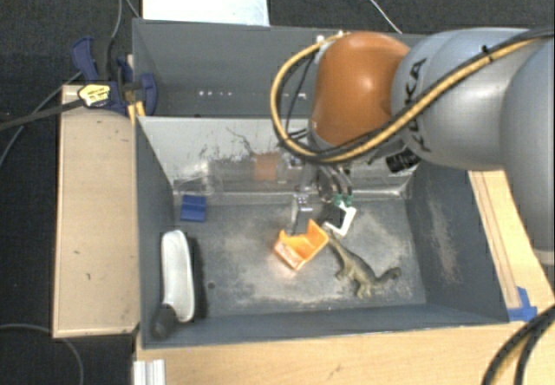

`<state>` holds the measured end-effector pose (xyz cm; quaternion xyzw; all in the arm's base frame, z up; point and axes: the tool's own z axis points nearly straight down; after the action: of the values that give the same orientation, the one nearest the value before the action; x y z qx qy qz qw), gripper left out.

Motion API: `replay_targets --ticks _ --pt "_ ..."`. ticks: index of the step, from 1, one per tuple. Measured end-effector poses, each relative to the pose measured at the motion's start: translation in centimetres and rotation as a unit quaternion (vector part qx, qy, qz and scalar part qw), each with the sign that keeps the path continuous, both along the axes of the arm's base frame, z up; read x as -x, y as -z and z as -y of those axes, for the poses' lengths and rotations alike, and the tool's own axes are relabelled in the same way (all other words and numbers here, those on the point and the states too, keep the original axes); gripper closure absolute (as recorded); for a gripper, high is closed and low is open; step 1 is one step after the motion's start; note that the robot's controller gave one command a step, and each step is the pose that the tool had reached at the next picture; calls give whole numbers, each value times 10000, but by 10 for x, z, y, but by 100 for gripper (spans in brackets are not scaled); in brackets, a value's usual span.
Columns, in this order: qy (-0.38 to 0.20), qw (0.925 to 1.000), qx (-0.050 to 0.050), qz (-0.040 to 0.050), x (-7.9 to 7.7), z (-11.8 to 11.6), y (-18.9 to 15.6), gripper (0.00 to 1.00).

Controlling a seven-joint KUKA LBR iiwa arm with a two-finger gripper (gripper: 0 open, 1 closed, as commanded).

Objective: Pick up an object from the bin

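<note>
Grey bin [227, 71], hand [305, 220] part-hidden by arm [468, 106], above orange piece [301, 250]

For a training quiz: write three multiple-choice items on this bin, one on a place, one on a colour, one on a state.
1. Where is the long white tool? A) beside the bin's left wall B) far right corner C) on the rim
2. The small block at back left is: A) red B) blue C) yellow
3. The toy dinosaur: A) stands on the tool B) lies on the floor C) hangs over the rim

Key: A, it lies along the left wall; B, it is plainly blue; B, it lies flat on the floor.
</note>
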<state>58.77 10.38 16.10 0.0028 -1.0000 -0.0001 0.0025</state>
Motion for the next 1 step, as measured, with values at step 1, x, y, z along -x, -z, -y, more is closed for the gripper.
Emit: replay_targets --ticks 1 --pt "17 10000 -5 41 -2 1 -5 0"
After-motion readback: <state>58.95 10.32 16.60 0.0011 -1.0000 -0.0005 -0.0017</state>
